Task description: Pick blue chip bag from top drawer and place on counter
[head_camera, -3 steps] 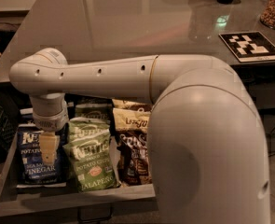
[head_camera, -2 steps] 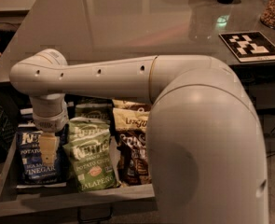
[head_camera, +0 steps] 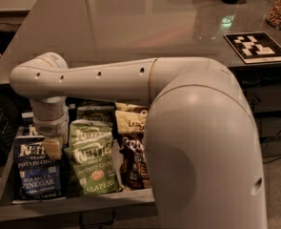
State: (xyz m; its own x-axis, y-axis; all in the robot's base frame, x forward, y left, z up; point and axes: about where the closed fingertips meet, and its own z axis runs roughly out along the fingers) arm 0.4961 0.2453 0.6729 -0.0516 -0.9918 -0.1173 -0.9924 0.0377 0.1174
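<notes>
The blue chip bag [head_camera: 37, 170] lies flat at the left of the open top drawer [head_camera: 73, 205], label up. My gripper [head_camera: 52, 148] hangs straight down from the white arm over the bag's upper right corner, right at its surface. The grey counter [head_camera: 130, 27] stretches behind the drawer.
A green chip bag [head_camera: 92, 162] lies beside the blue one, and brown bags [head_camera: 133, 161] lie right of it. More bags sit at the drawer's back. My big white arm covers the drawer's right side. A black-and-white marker tag [head_camera: 256, 46] and a jar [head_camera: 280, 8] sit on the counter's far right.
</notes>
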